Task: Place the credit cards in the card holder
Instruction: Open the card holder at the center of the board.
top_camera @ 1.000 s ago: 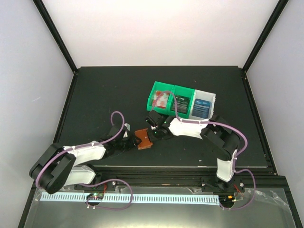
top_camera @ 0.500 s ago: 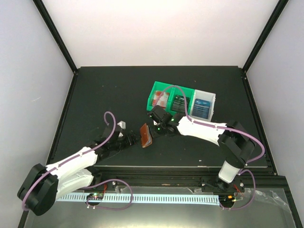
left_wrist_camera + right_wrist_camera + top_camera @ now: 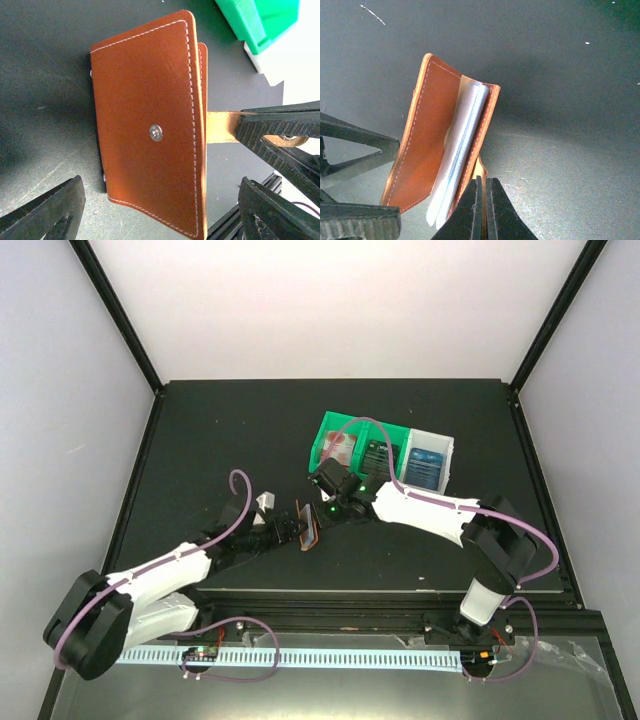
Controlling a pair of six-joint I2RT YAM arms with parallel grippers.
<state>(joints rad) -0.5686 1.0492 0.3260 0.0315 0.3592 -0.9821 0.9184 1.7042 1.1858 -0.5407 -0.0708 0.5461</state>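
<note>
Card holder (image 3: 308,528) presented between my two pincers, near the middle of the black table (image 3: 200,440). My right pincer (image 3: 483,190) is clenched on the thin tan strap (image 3: 220,127) that projects from the holder's side, its fingers (image 3: 280,131) pressed flat together with the strap between them; by this grip the holder stands on edge, tilted. My left pincer (image 3: 161,185) is released: its two ribbed fingers (image 3: 50,212) stand wide apart, one on either side of the holder's lower edge, neither touching the leather. The left wrist view shows the brown face with white stitching and the metal snap stud (image 3: 156,132) at its centre. The right wrist view looks along the holder's open edge, where the two leather flaps gape slightly and the holder's own pale, clear plastic sleeves sit between them, their ends projecting beyond the leather. Just behind the holder, the green bin (image 3: 322,435) contains red cards (image 3: 343,448) in one compartment and dark cards (image 3: 378,455) in the next; the white bin (image 3: 447,448) touching its right side contains blue cards (image 3: 428,462). Whether the holder's lower edge rests on the table cannot be told.
</note>
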